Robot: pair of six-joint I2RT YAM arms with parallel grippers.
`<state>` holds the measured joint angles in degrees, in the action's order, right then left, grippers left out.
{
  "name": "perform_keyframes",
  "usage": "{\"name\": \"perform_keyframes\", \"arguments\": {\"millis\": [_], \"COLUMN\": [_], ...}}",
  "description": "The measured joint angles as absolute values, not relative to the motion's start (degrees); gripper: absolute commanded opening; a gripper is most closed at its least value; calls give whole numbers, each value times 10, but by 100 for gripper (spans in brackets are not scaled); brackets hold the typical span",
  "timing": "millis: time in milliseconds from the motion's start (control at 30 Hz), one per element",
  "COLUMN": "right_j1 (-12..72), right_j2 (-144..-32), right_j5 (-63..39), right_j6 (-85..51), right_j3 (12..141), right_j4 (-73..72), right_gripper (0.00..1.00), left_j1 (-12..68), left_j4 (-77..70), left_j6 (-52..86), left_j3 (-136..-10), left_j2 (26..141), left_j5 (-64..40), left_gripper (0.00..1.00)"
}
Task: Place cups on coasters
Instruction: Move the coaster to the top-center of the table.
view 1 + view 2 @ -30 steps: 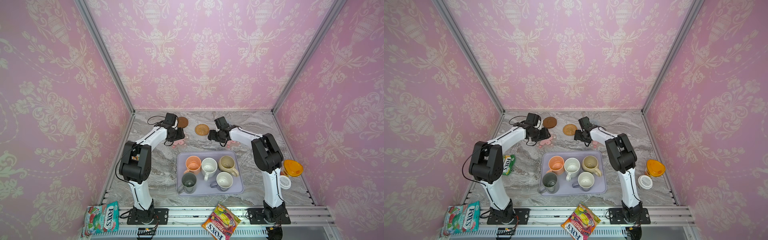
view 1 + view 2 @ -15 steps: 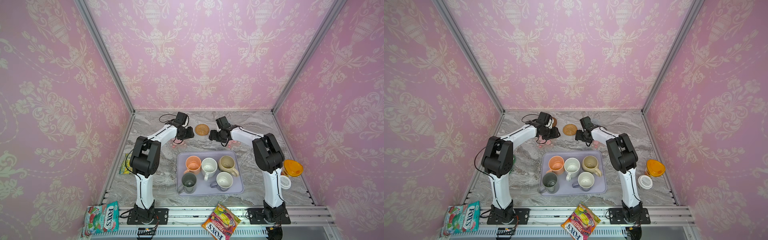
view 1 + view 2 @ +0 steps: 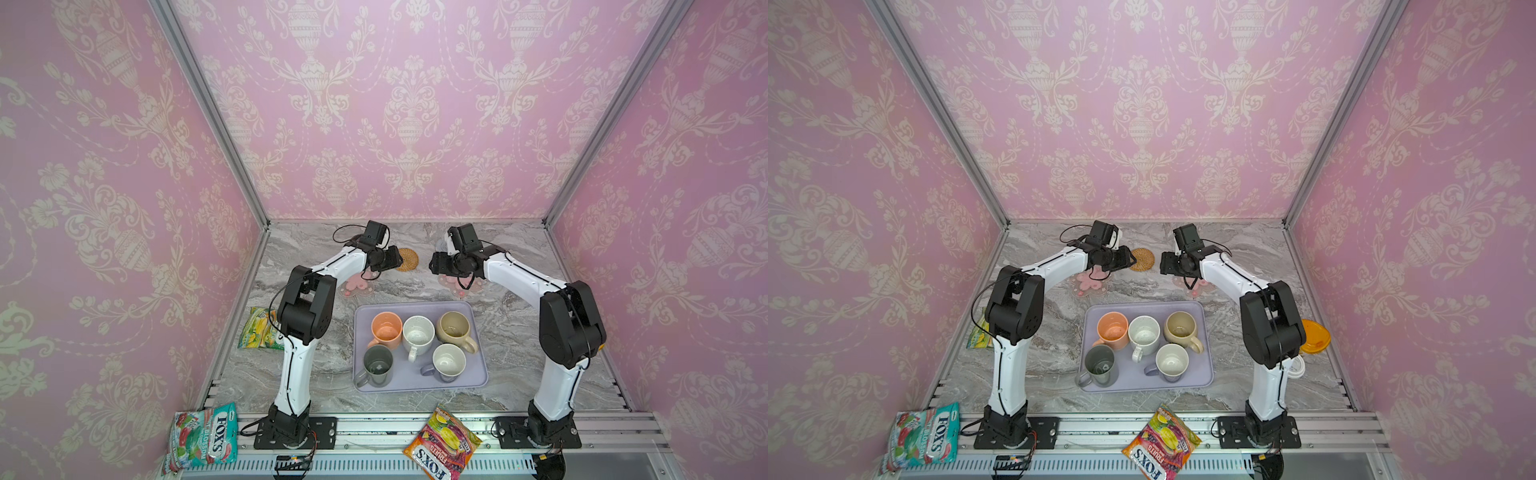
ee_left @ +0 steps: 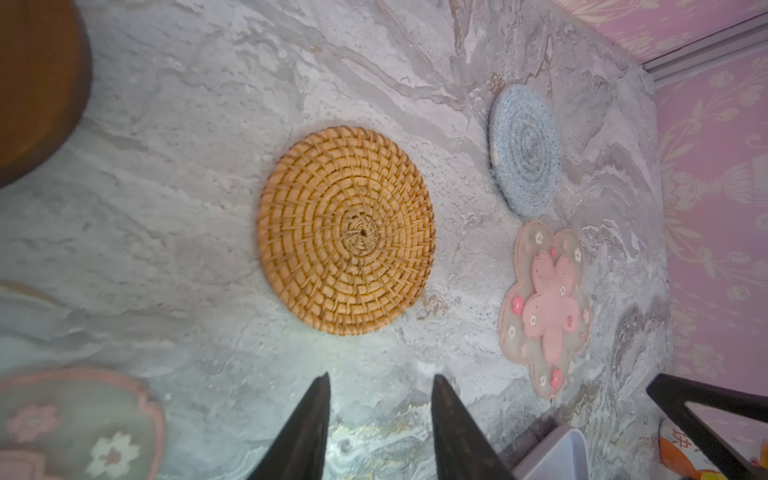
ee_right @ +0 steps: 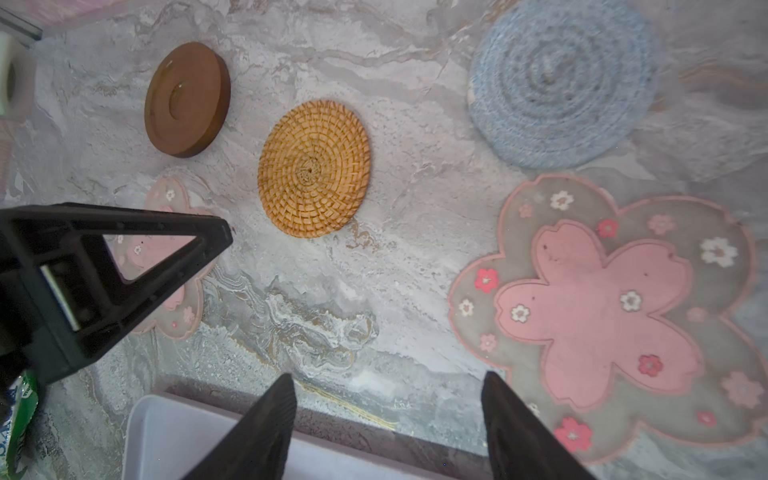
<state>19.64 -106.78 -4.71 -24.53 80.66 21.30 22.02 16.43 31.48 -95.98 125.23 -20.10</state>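
Five cups stand on the lavender tray [image 3: 415, 384]: peach-orange [image 3: 386, 328], speckled white [image 3: 417, 334], beige [image 3: 453, 328], grey-green [image 3: 377, 363] and lavender [image 3: 448, 361]. At the back of the table lie the coasters: a brown disc [image 5: 187, 99], a rattan round [image 3: 406, 259], a blue knitted round [image 4: 525, 149] and two pink-flower mats [image 3: 357, 286] [image 3: 459, 286]. My left gripper [image 4: 380, 376] hovers open and empty just left of the rattan coaster, hiding the brown disc in both top views. On the rattan's other side my right gripper [image 5: 388, 376] is open and empty above the tray's far edge.
Candy bags lie at the front rail [image 3: 205, 436] [image 3: 442, 446], and another [image 3: 259, 332] sits by the left arm. An orange-lidded container [image 3: 1314, 336] and a white lid [image 3: 1298, 368] sit behind the right arm near the right wall.
My left gripper has swung right from the brown disc towards the rattan coaster, and its jaws have narrowed. The right gripper has risen.
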Motion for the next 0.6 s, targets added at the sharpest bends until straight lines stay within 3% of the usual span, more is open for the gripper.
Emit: {"name": "perform_keyframes", "arguments": {"millis": [267, 600], "right_j1": [129, 128], "right_j2": [-1059, -1044], "right_j5": [-21, -19], "right_j6": [-244, -242], "right_j3": [731, 666], "right_j4": [220, 215], "right_gripper": [65, 58], "left_j1": [242, 243], "left_j4": [145, 133], "left_j6": [323, 330], "left_j3": [-1012, -1026], "left_j2": [1292, 1329], "left_j5": [-207, -207], "left_gripper": [38, 37]}}
